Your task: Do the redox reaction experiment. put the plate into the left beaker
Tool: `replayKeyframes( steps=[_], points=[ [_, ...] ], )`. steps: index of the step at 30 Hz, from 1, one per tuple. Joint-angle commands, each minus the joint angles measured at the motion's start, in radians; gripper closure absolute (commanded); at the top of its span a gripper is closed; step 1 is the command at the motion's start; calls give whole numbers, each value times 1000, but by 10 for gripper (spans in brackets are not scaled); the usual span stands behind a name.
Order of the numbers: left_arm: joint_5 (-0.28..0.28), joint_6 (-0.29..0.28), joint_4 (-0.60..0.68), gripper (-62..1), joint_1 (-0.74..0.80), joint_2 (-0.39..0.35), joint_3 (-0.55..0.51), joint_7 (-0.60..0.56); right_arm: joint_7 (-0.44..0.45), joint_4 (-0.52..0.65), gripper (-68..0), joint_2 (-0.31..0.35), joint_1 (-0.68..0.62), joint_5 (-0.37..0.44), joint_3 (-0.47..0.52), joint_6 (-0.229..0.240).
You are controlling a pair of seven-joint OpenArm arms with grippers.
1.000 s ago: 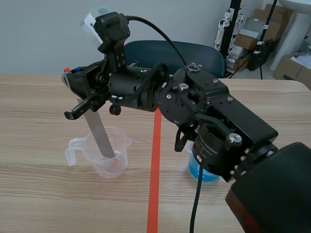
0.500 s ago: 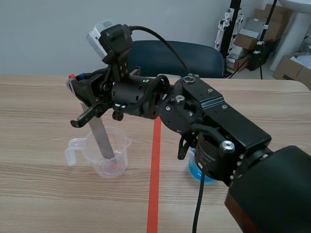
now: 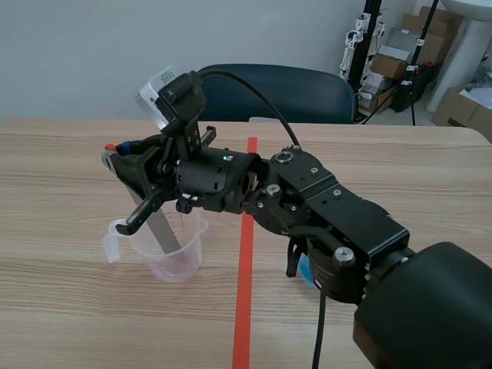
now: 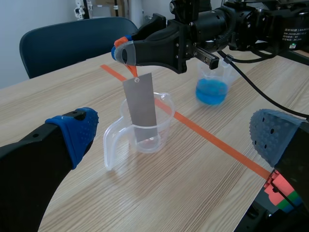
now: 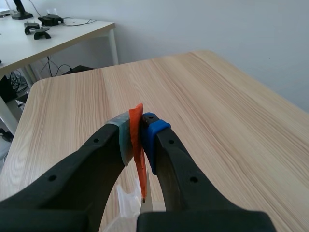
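A grey metal plate (image 3: pixel 160 229) hangs upright by an orange tab (image 5: pixel 139 150), its lower end inside the clear left beaker (image 3: pixel 194 244) and close to the bottom. My right gripper (image 3: pixel 115 154) comes in from the right, past the red tape line, and is shut on that tab above the beaker. From the left wrist view the plate (image 4: pixel 141 104) stands in the beaker (image 4: pixel 164 121) under the right gripper (image 4: pixel 123 51). My left gripper (image 4: pixel 176 135) is open, held back from the beaker with nothing between its fingers.
A second beaker of blue liquid (image 4: pixel 211 90) stands right of the red tape line (image 3: pixel 244 292), mostly hidden under the right arm in the scene view. A dark chair (image 3: pixel 307 84) sits behind the table's far edge. Boxes and stands are at the back right.
The right gripper has moved down and slightly toward the robot, lowering the plate deeper into the left beaker.
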Motion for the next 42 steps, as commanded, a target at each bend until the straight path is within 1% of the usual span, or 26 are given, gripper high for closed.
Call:
replayKeyframes(
  steps=[1, 7, 8, 9, 11, 12, 14, 18, 19, 20, 24, 35, 38, 42],
  points=[
    [-7, 0, 4, -623, 8, 5, -8, -17, 23, 11, 3, -11, 14, 11, -10, 3],
    [-7, 0, 4, -623, 8, 5, -8, -17, 30, 11, 1, -8, 14, 12, -22, -5],
    [-7, 0, 4, -623, 8, 5, -8, -17, 30, 11, -17, -8, 14, 12, -22, -5],
    [-7, 0, 4, -623, 8, 5, -8, -17, 30, 11, -50, -6, 14, 12, -22, -5],
    [-7, 0, 4, -623, 8, 5, -8, -17, 31, 11, -164, -2, 14, 12, -22, -7],
    [-7, 0, 4, -623, 8, 5, -8, -17, 35, 11, -246, 2, 14, 12, -22, -8],
    [-7, 0, 4, -623, 8, 5, -8, -17, 52, 11, -370, 8, 14, 12, -22, -8],
    [-7, 0, 4, -623, 8, 5, -8, -17, 79, 11, -607, 14, 15, 24, -21, -9],
    [-7, 0, 4, -623, 8, 5, -8, -17, 78, 11, -651, 13, 15, 24, -21, -13],
    [-7, 0, 4, -623, 8, 5, -8, -17, 78, 11, -679, 13, 15, 24, -21, -16],
    [-7, 0, 4, -623, 8, 5, -8, -17, 77, 11, -679, 15, 15, 23, -21, -34],
    [-7, 0, 4, -623, 8, 5, -8, -17, 83, 18, -679, 19, 18, 24, -20, -34],
    [-7, 0, 4, -623, 8, 5, -8, -17, 93, 32, -679, 20, 18, 24, -18, -34],
    [-7, 0, 4, -623, 8, 5, -8, -17, 93, 84, -679, 25, 18, 26, -18, -34]
  ],
)
